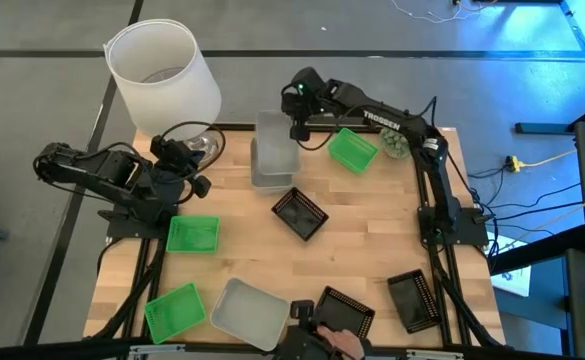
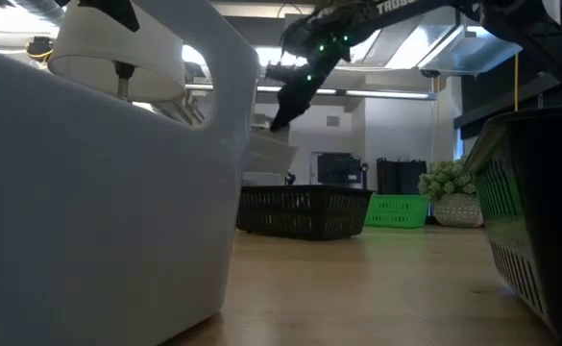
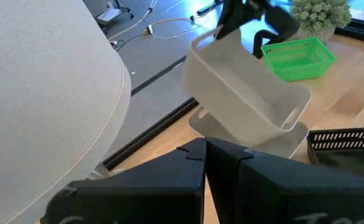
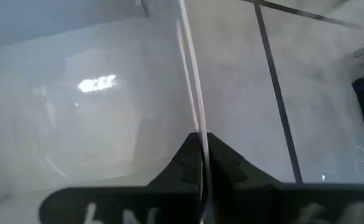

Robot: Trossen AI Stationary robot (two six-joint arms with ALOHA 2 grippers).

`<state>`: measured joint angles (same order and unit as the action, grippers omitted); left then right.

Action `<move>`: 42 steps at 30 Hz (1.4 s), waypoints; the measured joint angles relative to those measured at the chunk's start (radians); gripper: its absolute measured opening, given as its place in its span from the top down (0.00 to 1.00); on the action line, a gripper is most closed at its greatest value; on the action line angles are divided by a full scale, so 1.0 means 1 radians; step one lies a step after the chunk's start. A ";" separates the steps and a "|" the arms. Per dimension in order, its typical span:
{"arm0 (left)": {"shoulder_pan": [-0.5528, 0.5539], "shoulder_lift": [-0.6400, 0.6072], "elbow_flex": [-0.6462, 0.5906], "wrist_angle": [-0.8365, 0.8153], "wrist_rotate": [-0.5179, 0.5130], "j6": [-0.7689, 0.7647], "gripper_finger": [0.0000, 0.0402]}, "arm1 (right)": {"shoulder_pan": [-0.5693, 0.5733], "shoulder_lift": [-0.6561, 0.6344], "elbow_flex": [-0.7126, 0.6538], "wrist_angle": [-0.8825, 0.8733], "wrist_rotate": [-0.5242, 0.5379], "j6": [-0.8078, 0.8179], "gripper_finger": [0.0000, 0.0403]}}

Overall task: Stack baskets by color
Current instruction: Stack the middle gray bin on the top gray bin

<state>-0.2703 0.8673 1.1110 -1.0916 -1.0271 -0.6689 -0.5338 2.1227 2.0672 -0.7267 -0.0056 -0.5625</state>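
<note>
My right gripper [image 1: 294, 128] reaches over the table's far middle and is shut on a translucent grey-white basket [image 1: 272, 138]. That basket sits tilted over a second grey-white basket [image 1: 273, 174]. A third grey-white one [image 1: 249, 312] lies at the near edge. Green baskets lie at the far right [image 1: 353, 150], left [image 1: 193, 233] and near left [image 1: 174, 310]. Black mesh baskets lie in the middle [image 1: 300, 214], near middle [image 1: 344, 312] and near right [image 1: 412, 298]. My left gripper [image 1: 200, 185] waits shut at the far left, touching nothing. My right gripper pinches the upper grey-white basket's thin wall [image 4: 196, 134] between its two fingers, one inside the basket and one outside. It comes slanting down from the table's right onto the far right corner [image 3: 222, 38]. The far end is raised, and the near end [image 3: 290, 118] dips into the basket beneath.
A white lampshade [image 1: 162, 75] stands at the far left, beside my left arm. A small green plant [image 1: 395, 145] sits at the far right, to the right of the green basket. A person's hand [image 1: 342, 345] shows at the near edge by the black basket. Bare wood lies right of the middle.
</note>
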 joint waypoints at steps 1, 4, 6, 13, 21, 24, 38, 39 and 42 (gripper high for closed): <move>0.000 0.000 0.000 0.000 0.000 0.000 1.00 | -0.003 0.000 0.025 -0.022 -0.019 0.001 0.99; 0.000 0.000 0.000 0.000 0.000 0.000 1.00 | -0.012 0.000 0.091 -0.089 -0.098 0.018 1.00; 0.000 0.000 0.000 0.000 0.000 0.000 1.00 | -0.019 0.000 0.114 -0.111 -0.140 0.052 1.00; 0.000 0.000 0.000 0.000 0.000 0.000 1.00 | -0.026 0.024 0.118 -0.139 -0.201 0.203 1.00; 0.000 0.000 0.000 0.000 0.000 0.000 1.00 | -0.025 0.104 0.117 -0.142 -0.198 0.192 1.00; 0.000 0.000 0.000 0.000 0.000 0.000 1.00 | -0.025 0.128 0.116 -0.144 -0.186 0.187 1.00; 0.000 0.000 0.000 0.000 0.000 0.000 1.00 | -0.026 0.176 0.116 -0.189 -0.152 0.163 0.99; 0.000 0.000 0.000 0.000 0.000 0.000 1.00 | -0.026 0.176 0.116 -0.192 -0.152 0.163 0.98; 0.000 0.000 0.000 0.000 0.000 0.000 1.00 | -0.026 0.176 0.116 -0.191 -0.153 0.163 0.93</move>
<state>-0.2703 0.8674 1.1108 -1.0913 -1.0271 -0.6693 -0.5594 2.2986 2.1834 -0.9173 -0.1586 -0.4000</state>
